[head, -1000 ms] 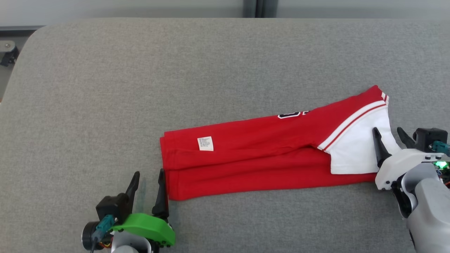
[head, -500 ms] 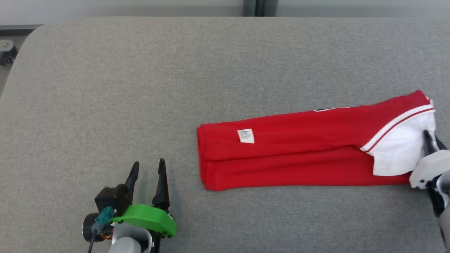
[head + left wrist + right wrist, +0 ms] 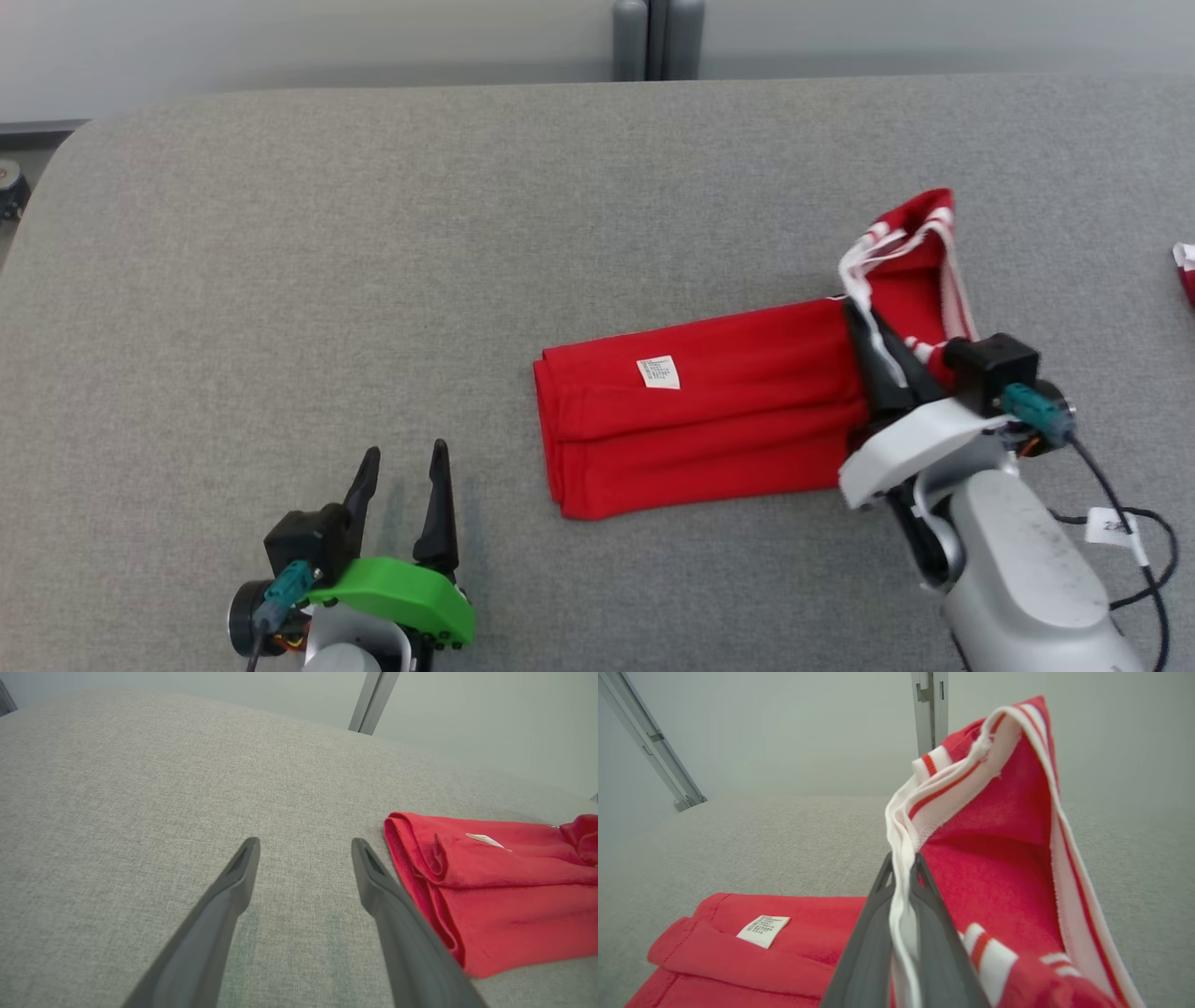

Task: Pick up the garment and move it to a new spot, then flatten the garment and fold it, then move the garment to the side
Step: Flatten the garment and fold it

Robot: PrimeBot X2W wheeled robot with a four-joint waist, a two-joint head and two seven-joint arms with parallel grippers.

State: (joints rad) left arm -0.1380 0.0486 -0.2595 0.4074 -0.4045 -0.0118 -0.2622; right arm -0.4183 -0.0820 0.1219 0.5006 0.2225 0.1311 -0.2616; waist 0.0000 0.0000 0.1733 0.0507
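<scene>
Garment (image 3: 709, 411) is found right of centre on the grey surface (image 3: 373, 233), folded into a long red band of stacked layers.

Right gripper (image 3: 903, 861) is closed on the white trim (image 3: 901, 826) at the garment's right end. That end is held raised off the surface and stood up, probably so it can be carried over the flat part for a further fold.

Left gripper (image 3: 403, 450) is held open over bare surface, apart from the garment's left end, and nothing is gripped. It is judged to be parked clear of the fold.

Cloth is noted as soft and limp: red body, white ribbed trim with red stripes. A small white label (image 3: 659, 371) is seen on the top layer. The left edge is rolled and fairly even.
</scene>
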